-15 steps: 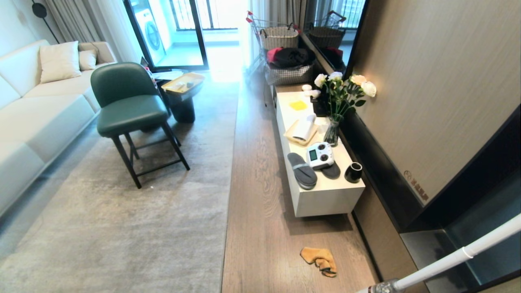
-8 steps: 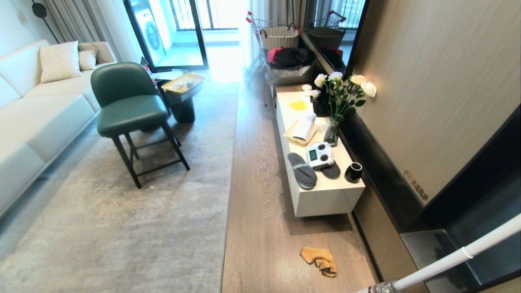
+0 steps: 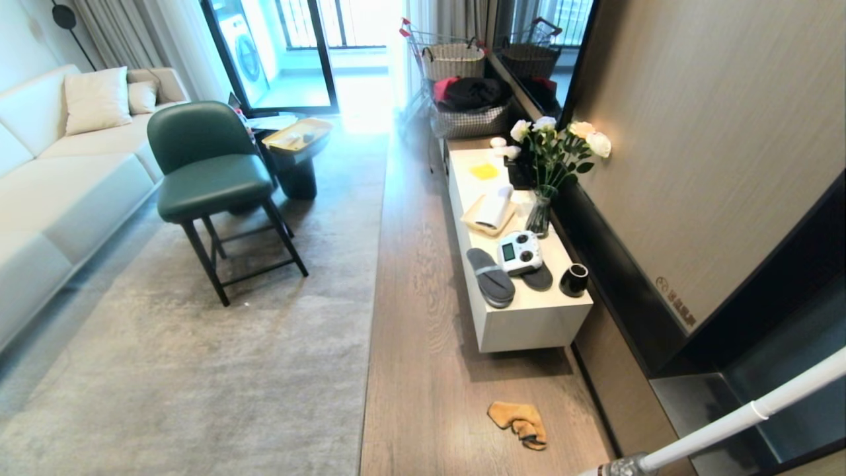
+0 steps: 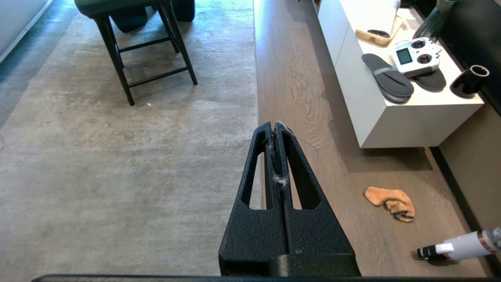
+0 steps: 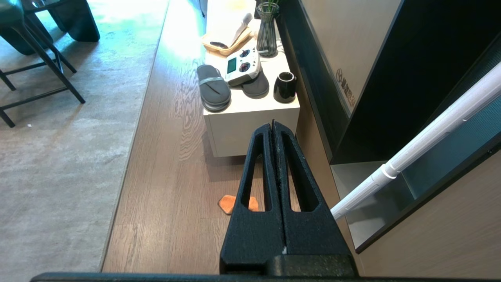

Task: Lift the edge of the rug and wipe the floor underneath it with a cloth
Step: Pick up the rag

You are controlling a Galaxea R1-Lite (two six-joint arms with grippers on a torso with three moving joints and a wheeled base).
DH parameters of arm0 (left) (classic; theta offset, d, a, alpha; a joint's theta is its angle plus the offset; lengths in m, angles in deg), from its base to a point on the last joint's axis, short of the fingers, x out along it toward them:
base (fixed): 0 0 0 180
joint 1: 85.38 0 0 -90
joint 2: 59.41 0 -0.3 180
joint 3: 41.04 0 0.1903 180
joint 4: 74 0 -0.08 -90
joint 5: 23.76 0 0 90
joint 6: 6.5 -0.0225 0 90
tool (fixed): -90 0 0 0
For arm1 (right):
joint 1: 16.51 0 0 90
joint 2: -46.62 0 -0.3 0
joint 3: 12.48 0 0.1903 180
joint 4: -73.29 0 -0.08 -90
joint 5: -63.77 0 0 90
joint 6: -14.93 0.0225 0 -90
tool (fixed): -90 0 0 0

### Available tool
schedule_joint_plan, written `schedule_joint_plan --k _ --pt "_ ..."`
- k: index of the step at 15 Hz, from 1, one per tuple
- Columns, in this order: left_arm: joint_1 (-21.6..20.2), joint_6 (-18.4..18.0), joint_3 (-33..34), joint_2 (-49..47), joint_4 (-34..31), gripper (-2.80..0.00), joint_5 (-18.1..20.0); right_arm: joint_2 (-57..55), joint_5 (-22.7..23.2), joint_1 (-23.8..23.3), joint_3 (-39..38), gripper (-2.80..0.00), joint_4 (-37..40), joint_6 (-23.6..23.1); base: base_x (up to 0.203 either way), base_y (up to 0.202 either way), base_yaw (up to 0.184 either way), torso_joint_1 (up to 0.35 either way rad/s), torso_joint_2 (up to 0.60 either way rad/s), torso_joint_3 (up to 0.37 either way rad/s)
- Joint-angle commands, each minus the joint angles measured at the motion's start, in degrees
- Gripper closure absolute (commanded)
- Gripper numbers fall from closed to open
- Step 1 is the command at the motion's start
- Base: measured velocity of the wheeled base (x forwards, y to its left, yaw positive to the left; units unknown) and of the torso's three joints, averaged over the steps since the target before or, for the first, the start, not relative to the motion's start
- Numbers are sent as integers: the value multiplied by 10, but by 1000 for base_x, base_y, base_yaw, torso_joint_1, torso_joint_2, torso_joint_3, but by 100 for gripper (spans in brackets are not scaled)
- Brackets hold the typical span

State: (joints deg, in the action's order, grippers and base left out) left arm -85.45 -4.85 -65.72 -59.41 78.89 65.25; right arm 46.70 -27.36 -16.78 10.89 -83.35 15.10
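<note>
The pale grey rug lies flat, and its straight rug edge (image 3: 371,317) (image 4: 256,98) (image 5: 133,129) runs along the brown plank floor (image 3: 423,370). The crumpled orange cloth (image 3: 519,423) (image 4: 389,197) (image 5: 227,204) lies on the floor just in front of the white cabinet, well apart from the rug. Neither arm shows in the head view. My left gripper (image 4: 274,125) hangs shut and empty high above the rug edge, with bits of lint stuck between its fingers. My right gripper (image 5: 273,123) is shut and empty above the floor, and its fingers partly hide the cloth.
A low white cabinet (image 3: 529,317) by the wall carries slippers, a remote controller, a black cup and a vase. A white vacuum pole (image 3: 740,416) leans at the near right. A green chair (image 3: 205,178) and a dark side table stand on the rug, beside a sofa (image 3: 59,192).
</note>
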Motion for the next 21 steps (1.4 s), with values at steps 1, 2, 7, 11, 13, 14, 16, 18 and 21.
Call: schedule_joint_plan --k 1,2,7,11,13,14,16,18,21 --pt "0 0 0 0 0 0 -1 -1 0 0 0 0 0 0 0 0 0 -81 78 94" --pt "0 0 0 0 0 0 -1 -1 0 0 0 0 0 0 0 0 0 -136 303 176" --pt "0 0 0 0 0 0 0 -1 0 0 0 0 0 0 0 0 0 -128 306 172" --pt "0 0 0 0 0 0 0 -1 0 0 0 0 0 0 0 0 0 -130 312 181" --pt "0 0 0 0 0 0 -1 -1 0 0 0 0 0 0 0 0 0 -141 342 194" --pt "0 1 0 0 0 0 0 -1 0 0 0 0 0 0 0 0 0 -129 321 195" --pt "0 0 0 0 0 0 -1 -1 0 0 0 0 0 0 0 0 0 -141 344 202" --pt "0 0 0 0 0 0 -1 -1 0 0 0 0 0 0 0 0 0 -137 343 208" --pt "0 0 0 0 0 0 0 -1 0 0 0 0 0 -1 0 0 0 -144 370 223"
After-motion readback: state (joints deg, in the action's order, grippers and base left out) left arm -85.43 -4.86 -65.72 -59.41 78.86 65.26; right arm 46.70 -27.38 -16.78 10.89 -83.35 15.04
